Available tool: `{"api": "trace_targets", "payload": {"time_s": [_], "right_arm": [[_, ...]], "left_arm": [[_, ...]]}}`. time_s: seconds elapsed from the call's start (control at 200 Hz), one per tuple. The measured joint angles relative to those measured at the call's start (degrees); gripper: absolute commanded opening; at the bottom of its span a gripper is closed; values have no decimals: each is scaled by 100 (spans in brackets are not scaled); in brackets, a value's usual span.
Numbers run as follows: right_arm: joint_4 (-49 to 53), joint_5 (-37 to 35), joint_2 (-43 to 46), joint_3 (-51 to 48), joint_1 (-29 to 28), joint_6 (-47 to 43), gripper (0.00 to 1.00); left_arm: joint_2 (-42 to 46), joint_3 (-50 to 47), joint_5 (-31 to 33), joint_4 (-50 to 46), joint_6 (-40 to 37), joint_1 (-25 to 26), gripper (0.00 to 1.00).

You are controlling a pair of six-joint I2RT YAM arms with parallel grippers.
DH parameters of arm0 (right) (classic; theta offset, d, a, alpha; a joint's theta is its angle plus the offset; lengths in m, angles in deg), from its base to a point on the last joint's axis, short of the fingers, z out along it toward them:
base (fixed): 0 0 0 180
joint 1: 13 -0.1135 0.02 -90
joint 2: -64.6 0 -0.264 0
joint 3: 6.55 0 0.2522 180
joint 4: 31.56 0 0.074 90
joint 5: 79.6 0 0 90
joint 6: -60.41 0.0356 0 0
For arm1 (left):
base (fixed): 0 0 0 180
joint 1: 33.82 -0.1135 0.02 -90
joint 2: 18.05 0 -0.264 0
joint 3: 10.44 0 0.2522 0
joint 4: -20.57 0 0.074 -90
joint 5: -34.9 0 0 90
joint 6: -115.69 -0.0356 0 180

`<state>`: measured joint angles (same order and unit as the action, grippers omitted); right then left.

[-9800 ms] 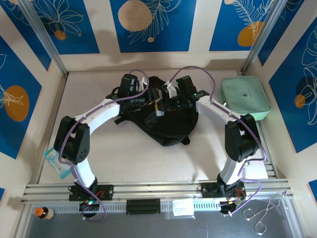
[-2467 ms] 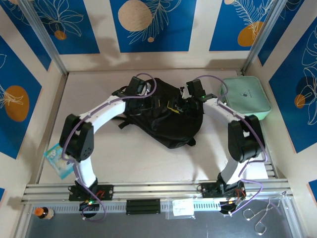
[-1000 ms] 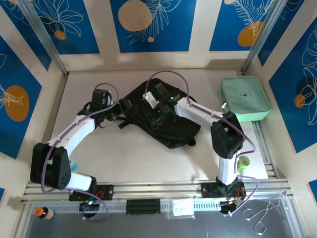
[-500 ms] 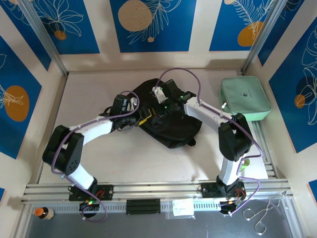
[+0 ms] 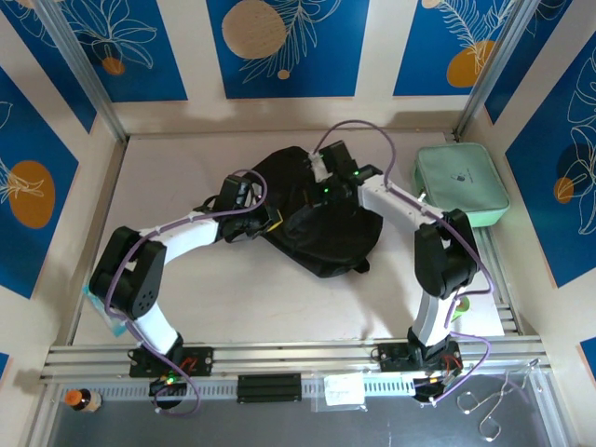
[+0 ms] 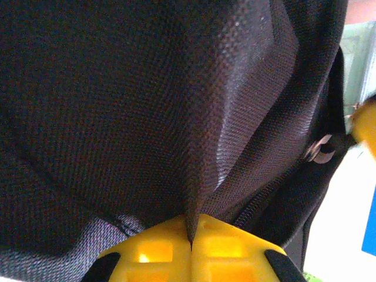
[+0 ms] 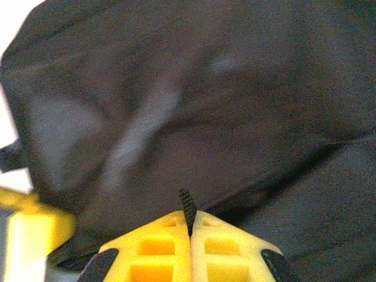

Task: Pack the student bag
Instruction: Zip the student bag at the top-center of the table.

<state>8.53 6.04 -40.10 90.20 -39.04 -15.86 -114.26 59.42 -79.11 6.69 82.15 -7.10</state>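
Left gripper (image 6: 191, 242) and right gripper (image 7: 189, 226) each pinch a thin bit of the backpack (image 5: 326, 240) — 2 shallow grips, so any hard tug could slip the fabric free.

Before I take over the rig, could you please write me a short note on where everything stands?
Left gripper: shut, pinching a fold of fabric on the student bag.
Right gripper: shut on a thin black strip of the bag.
The bag lies in the middle of the table; the mint-green pouch lies to its right, apart from it.
Done: both grippers grip the bag; nothing visibly packed.
Left: probably open the bag, then load the pouch.
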Motion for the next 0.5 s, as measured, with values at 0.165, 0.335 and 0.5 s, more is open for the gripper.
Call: {"api": "trace_targets", "payload": {"time_s": [0.165, 0.335, 0.5], "right_arm": [[188, -70, -730, 780, 782, 481, 0], [728, -127, -1355, 1558, 870, 883, 0], [767, -127, -1349, 1635, 844, 1167, 1]], "left_arm": [[4, 7, 96, -66, -146, -4, 0], [-2, 280, 227, -273, -444, -85, 0], [-380, 1104, 431, -861, -1029, -511, 1]]}}
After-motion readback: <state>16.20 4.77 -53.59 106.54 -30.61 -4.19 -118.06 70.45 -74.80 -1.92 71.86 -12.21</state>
